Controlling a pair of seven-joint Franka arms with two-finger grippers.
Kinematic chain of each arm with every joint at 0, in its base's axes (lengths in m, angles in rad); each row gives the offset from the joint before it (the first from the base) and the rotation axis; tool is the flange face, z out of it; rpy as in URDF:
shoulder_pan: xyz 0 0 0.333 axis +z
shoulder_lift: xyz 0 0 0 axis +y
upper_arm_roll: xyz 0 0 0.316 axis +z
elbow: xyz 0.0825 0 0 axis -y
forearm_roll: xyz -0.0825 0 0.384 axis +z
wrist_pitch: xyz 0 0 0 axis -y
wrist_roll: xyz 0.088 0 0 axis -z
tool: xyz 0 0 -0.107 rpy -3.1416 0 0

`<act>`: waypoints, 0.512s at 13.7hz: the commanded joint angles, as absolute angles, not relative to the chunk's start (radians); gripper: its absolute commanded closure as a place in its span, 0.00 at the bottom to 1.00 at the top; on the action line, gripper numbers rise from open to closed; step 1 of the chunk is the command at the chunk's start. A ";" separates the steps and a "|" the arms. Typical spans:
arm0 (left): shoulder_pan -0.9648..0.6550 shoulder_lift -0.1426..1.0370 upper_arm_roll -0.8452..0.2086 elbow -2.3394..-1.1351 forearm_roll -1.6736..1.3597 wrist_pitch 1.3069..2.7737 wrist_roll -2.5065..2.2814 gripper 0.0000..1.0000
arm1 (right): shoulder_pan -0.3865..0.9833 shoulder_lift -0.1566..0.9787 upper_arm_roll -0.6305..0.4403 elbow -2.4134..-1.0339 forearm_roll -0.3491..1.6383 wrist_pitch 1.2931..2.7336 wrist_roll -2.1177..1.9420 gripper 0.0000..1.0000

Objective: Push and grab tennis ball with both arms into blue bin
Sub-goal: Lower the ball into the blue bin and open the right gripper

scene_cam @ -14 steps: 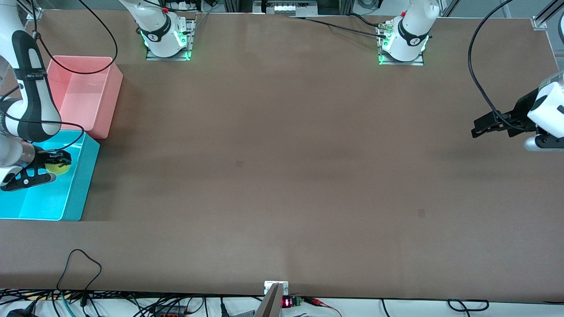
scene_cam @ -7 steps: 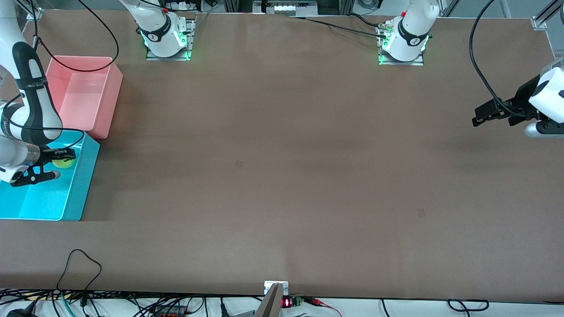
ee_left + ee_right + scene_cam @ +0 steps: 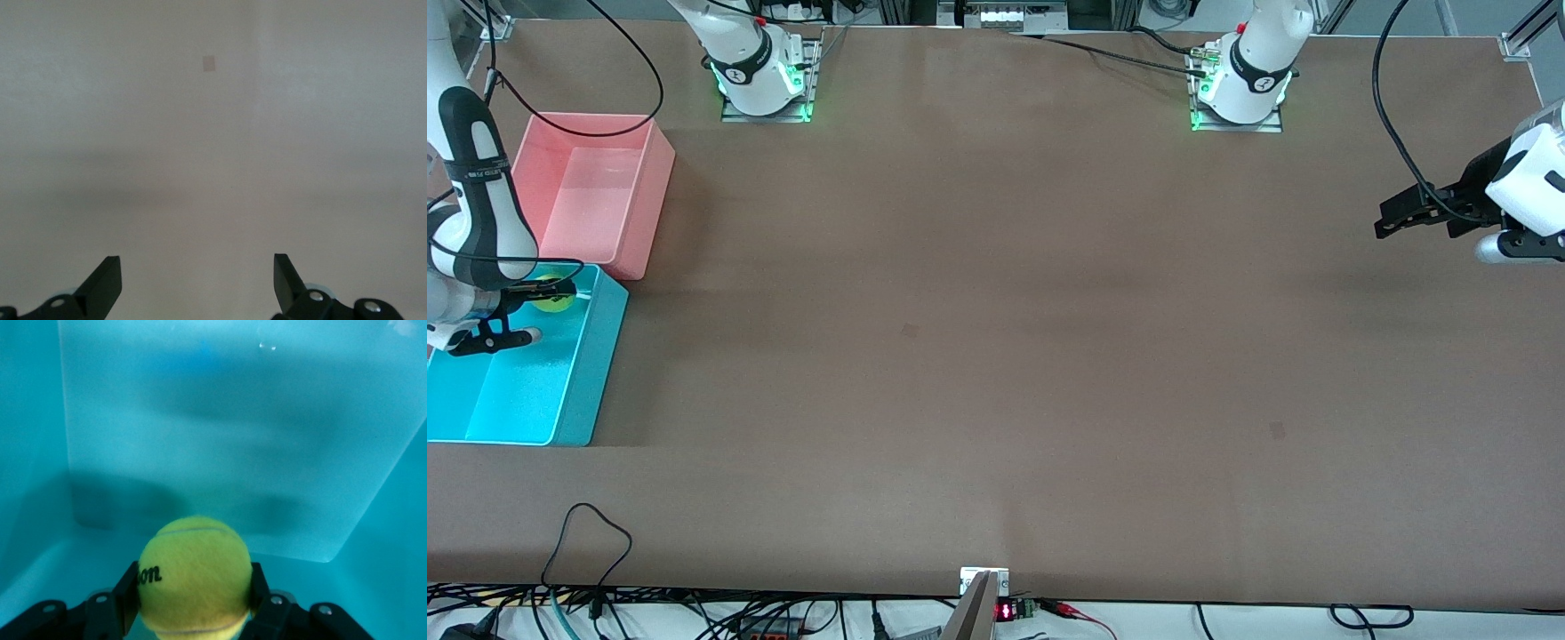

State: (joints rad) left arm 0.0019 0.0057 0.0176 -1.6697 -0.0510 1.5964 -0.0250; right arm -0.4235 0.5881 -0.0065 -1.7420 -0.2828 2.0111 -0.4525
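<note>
One tennis ball [image 3: 195,577] sits clamped between the fingers of the right tool [image 3: 193,603], its dark lettering facing the wrist camera; being round, it has no long axis. The right tool [image 3: 516,311] hangs over the blue bin [image 3: 600,356], at the bin's end next to the pink bin [image 3: 649,204]. Two bins stand on the counter [image 3: 996,356], one of each colour. The left tool [image 3: 1400,216], fingers spread and holding nothing, waits over bare counter at the left arm's end.

white arms [image 3: 480,204] (black bands), black cables [image 3: 1392,133]
</note>
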 commanded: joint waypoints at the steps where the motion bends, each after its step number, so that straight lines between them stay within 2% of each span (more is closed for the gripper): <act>1: 0.003 -0.014 0.011 -1.683 -0.028 1.608 -0.012 0.00 | -0.429 0.591 -0.002 -1.741 -0.293 2.006 -0.469 0.69; 7: 0.005 -0.014 0.011 -1.687 -0.028 1.629 -0.012 0.00 | -0.429 0.617 -0.003 -1.730 -0.298 2.045 -0.469 0.66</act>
State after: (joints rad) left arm 0.0019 0.0057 0.0169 -1.6700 -0.0504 1.6142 -0.0250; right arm -0.4232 0.6064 -0.0063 -1.7416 -0.2829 2.0330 -0.4537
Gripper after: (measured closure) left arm 0.000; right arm 0.335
